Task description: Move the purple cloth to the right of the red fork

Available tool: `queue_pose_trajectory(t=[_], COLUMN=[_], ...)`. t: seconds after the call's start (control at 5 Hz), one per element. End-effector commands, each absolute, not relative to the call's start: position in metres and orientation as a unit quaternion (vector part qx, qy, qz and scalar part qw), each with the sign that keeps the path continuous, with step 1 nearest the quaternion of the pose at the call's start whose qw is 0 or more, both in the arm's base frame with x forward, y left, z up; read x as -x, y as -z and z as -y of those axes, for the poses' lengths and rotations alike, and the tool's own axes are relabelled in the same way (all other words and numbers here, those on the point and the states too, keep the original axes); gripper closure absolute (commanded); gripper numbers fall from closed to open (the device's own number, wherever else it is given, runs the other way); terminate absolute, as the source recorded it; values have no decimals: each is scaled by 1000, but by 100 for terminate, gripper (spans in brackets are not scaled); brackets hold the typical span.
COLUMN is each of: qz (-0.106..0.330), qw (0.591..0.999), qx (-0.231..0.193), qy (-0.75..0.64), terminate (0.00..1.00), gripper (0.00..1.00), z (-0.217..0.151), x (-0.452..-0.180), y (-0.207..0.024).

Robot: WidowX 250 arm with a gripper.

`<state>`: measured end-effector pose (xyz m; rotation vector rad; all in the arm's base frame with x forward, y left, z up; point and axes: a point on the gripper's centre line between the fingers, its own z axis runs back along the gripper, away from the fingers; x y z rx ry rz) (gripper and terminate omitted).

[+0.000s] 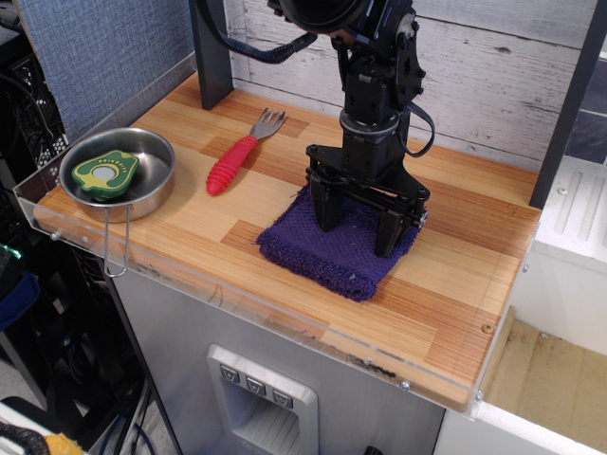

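Note:
The purple cloth point(327, 248) lies flat on the wooden table, right of centre, a folded dark purple towel. The red fork point(239, 155) lies to its upper left, red ribbed handle toward the front, grey tines toward the back wall. My gripper point(357, 224) is black, points straight down over the far half of the cloth, and stands open. Its two fingertips point(325, 214) press into or touch the cloth's top. Nothing is held between them.
A steel bowl point(142, 190) with a green and yellow avocado toy point(105, 172) sits at the table's front left. A dark post point(211, 52) stands at the back left. A wood-plank wall point(493, 76) backs the table. The front edge has a clear plastic lip.

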<state>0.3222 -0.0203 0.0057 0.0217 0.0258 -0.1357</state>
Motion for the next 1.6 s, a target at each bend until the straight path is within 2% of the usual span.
queue_pose_trajectory(t=[0.0,0.4,0.6,1.0,1.4], qz=[-60,-53,-53,-38,22], qw=[995,993,993,998,1000], qx=[-1,-13,-19,-10,-2], qy=[74,101,108,38,-21], terminate=[0,0,0,0,0], gripper=[0,0,0,0,0], z=[21,29,32,26,21], x=[-320,-369,-384,-386,-377], y=[23,19,19,14,-7])
